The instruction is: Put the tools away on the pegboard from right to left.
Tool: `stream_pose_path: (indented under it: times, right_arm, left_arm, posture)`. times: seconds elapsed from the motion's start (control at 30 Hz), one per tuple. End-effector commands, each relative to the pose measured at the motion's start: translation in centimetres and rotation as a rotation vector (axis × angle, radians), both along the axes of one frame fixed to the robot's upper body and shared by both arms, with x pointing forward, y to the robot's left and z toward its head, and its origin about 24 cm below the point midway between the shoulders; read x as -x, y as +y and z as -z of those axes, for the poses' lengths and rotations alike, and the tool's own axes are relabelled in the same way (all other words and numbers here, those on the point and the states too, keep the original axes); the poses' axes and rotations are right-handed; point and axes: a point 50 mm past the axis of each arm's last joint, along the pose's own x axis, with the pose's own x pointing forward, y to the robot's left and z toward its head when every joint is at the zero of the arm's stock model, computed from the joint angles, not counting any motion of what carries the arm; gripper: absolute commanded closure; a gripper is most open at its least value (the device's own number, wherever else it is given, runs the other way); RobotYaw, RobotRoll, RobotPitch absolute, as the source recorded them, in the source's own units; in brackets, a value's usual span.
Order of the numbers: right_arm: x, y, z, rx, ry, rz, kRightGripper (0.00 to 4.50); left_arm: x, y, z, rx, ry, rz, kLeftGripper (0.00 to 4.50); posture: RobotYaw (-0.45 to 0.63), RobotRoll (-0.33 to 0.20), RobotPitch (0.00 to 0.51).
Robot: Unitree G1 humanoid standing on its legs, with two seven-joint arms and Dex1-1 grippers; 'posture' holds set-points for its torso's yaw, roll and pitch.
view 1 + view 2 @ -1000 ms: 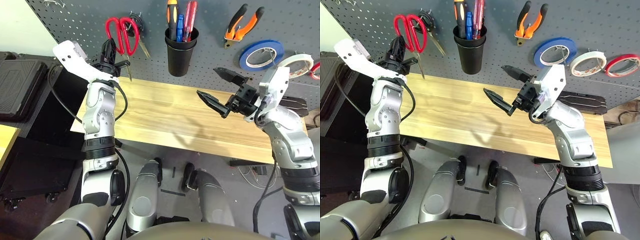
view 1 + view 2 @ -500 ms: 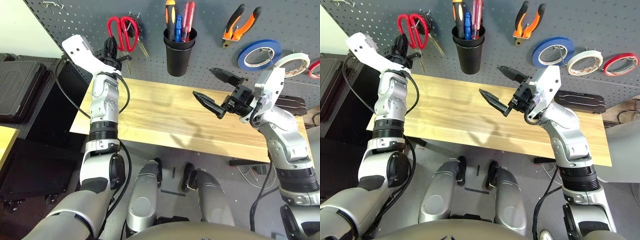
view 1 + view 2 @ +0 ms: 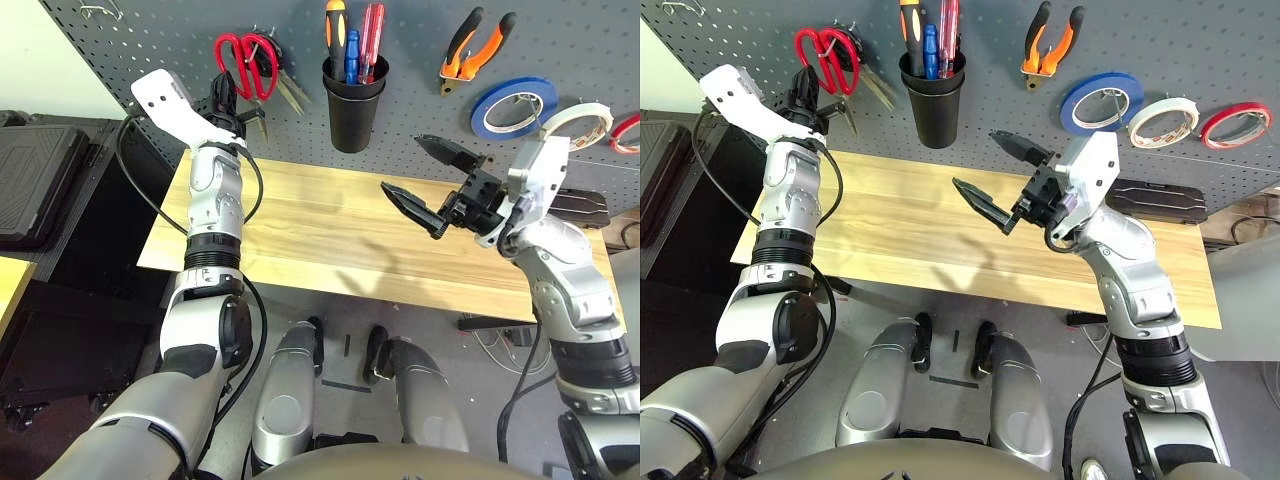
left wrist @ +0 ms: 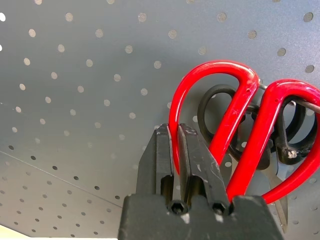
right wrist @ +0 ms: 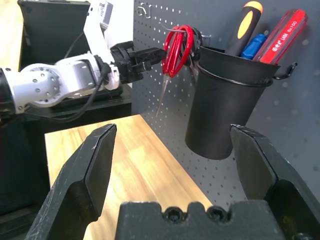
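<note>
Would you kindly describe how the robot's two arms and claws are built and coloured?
Both arms are silver jointed segments with ribbed black bands and loose black cables. Each wrist carries a white bracket. The left claw and the right claw each have two black, tapered fingers.

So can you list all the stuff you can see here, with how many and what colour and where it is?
Red-handled scissors: one, red, at the pegboard's left, handle clamped by the left gripper.
Black-handled scissors: one, black, behind the red pair.
Black cup: one, black, on the board, holding orange-and-black, blue and red screwdrivers.
Orange-and-black-handled pliers: one, hanging right of the cup.
Tape rolls: three, blue, white, red, hanging at the right.
Dark grey pegboard: one, behind the table.
Wooden table: one, light wood.
Black cases: dark, left of the table.
Left gripper: black, shut on the scissors.
Right gripper: black, open above the table.
</note>
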Motion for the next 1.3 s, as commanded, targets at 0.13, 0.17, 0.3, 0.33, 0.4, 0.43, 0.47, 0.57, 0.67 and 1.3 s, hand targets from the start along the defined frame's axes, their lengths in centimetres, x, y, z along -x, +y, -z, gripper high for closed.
stream_pose_path:
  times: [0.13, 0.17, 0.3, 0.33, 0.4, 0.43, 0.47, 0.57, 0.67, 1.3]
  right_arm:
    - [0.8, -1.3, -2.0, -0.01, -0.003, 0.008, 0.0]
    - [0.8, -1.4, -2.3, -0.008, 0.001, 0.007, 0.0]
    - [0.9, -1.5, -2.9, -0.016, 0.029, 0.009, 0.0]
    - [0.9, -1.5, -2.9, -0.017, 0.033, 0.008, 0.0]
    - [0.9, -1.3, -3.0, -0.017, 0.039, 0.004, 0.0]
    - [0.9, -1.3, -2.9, -0.015, 0.042, 0.003, 0.0]
    - [1.0, -1.2, -2.9, -0.014, 0.045, 0.001, 0.0]
    - [0.9, -1.2, -2.8, -0.012, 0.051, 0.0, 0.0]
    - [0.9, -1.2, -2.7, -0.009, 0.054, -0.003, 0.0]
    - [0.7, -0.6, -2.2, -0.01, 0.06, -0.022, 0.0]
  left_arm:
    - [-0.1, 0.0, 1.4, -0.026, 0.053, 0.003, 4.47]
    - [-0.1, 0.0, 1.5, -0.027, 0.056, 0.003, 4.47]
    - [-0.2, 0.0, 1.6, -0.029, 0.06, 0.003, 4.47]
    - [-0.2, 0.0, 1.6, -0.03, 0.061, 0.003, 4.47]
    - [-0.2, 0.1, 1.6, -0.03, 0.061, 0.002, 4.47]
    - [-0.2, 0.1, 1.7, -0.03, 0.063, 0.0, 4.47]
    - [-0.2, 0.1, 1.7, -0.03, 0.065, -0.002, 4.47]
    - [-0.1, 0.2, 1.9, -0.028, 0.071, -0.006, 4.47]
    - [0.0, 0.3, 2.0, -0.026, 0.071, -0.007, 3.3]
    - [3.5, 1.9, 2.4, -0.045, 0.04, -0.031, 0.03]
  posture:
    - [0.12, 0.0, 0.238]
    - [0.12, 0.0, 0.238]
    - [0.12, 0.0, 0.239]
    - [0.12, 0.0, 0.24]
    - [0.12, 0.0, 0.24]
    - [0.12, 0.0, 0.242]
    - [0.12, 0.0, 0.242]
    - [0.13, 0.0, 0.245]
    - [0.13, 0.0, 0.244]
    - [0.14, 0.0, 0.257]
